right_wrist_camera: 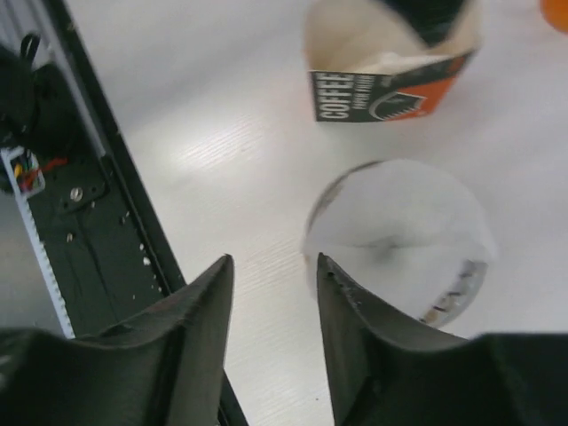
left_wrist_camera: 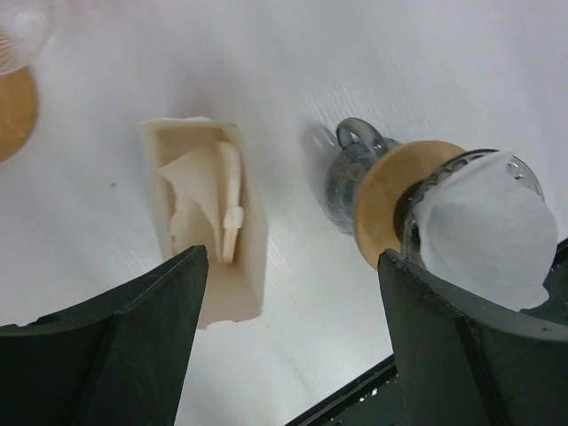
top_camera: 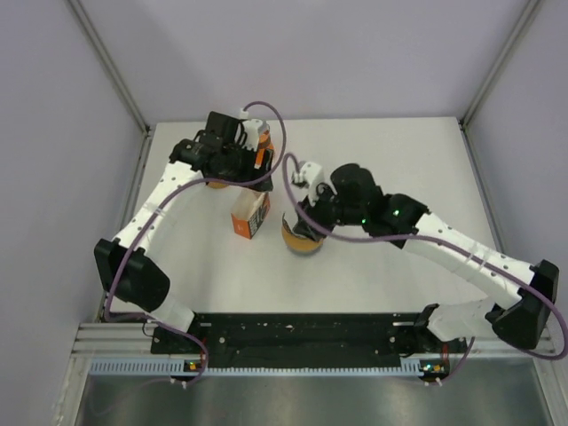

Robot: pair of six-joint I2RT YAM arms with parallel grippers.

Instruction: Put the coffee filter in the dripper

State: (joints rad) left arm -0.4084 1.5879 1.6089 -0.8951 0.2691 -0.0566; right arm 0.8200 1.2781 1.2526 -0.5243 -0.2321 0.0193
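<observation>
The white paper filter (left_wrist_camera: 484, 226) sits in the wood-collared glass dripper (left_wrist_camera: 390, 200), which seems to be why the wide-open left gripper (left_wrist_camera: 293, 266) and half-open right gripper (right_wrist_camera: 275, 266) hold nothing.

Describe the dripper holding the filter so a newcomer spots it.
On the white table, find the orange coffee filter box near the middle. The dripper stands just right of it; unlike the square box, it is round glass with a wooden collar and white paper inside.

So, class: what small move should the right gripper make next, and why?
Probably lift the right gripper clear: the filter already looks seated in the dripper, and the jaws stand apart, holding nothing.
</observation>
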